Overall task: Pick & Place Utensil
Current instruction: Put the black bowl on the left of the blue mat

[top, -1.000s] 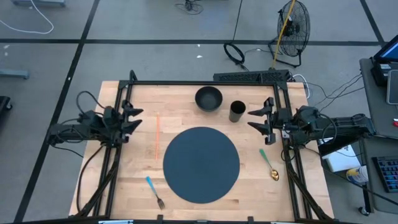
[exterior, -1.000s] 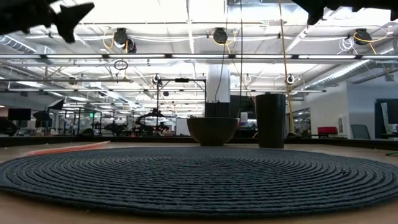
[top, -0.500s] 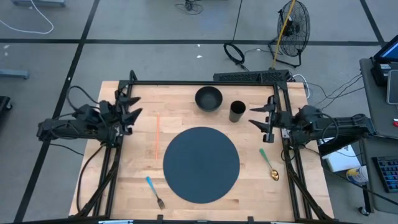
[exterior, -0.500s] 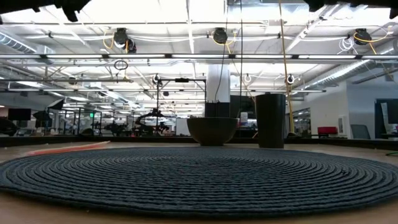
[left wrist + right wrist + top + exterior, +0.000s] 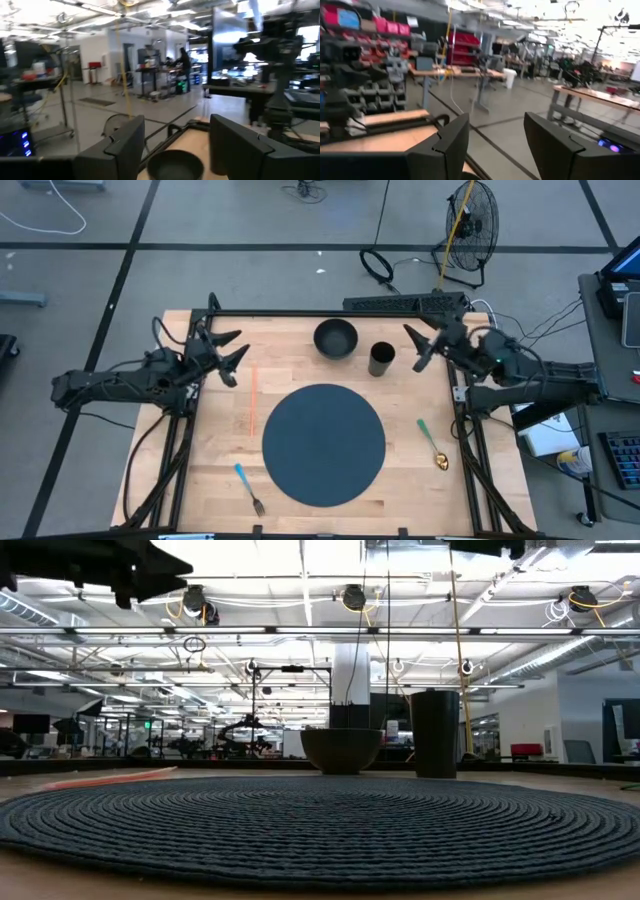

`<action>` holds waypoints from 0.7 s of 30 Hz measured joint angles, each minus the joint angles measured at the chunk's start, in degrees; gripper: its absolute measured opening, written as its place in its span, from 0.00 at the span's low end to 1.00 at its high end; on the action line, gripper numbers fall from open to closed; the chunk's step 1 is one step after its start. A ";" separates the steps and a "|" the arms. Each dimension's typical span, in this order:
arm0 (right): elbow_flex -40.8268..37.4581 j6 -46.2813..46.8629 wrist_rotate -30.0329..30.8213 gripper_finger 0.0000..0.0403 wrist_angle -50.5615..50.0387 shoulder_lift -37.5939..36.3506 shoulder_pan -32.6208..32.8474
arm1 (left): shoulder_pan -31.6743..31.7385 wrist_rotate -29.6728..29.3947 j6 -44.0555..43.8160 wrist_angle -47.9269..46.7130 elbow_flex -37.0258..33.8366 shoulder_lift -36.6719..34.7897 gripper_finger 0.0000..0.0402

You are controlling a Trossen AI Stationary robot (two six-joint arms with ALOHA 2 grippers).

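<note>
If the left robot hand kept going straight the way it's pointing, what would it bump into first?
Probably the black bowl. The left gripper, open, points across the table's far side, and its wrist view shows the bowl between its fingers. It may be high enough to pass over, though; height is unclear.

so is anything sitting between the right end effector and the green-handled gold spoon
Nothing visible does. The right end effector hangs open near the table's far right corner, beside the black cylindrical cup; the green-handled gold spoon lies on bare wood toward the near right edge.
</note>
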 joint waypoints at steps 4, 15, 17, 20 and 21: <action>2.29 1.47 0.18 0.46 -2.67 3.82 -2.92 | 3.51 -0.81 -3.66 0.11 0.00 1.82 0.58; 3.57 8.52 -13.51 0.46 -11.62 9.86 -19.83 | 8.98 4.89 -6.99 -0.39 0.00 6.80 0.58; 5.60 10.19 -20.11 0.45 -12.61 12.53 -23.85 | 9.68 5.20 -7.32 -0.14 0.00 7.23 0.58; 10.34 11.03 -27.46 0.42 -16.16 18.95 -28.10 | 10.23 5.23 -7.76 0.15 0.00 7.94 0.58; 12.19 10.88 -29.38 0.41 -17.23 21.49 -28.95 | 10.34 5.32 -8.09 0.18 0.00 8.16 0.58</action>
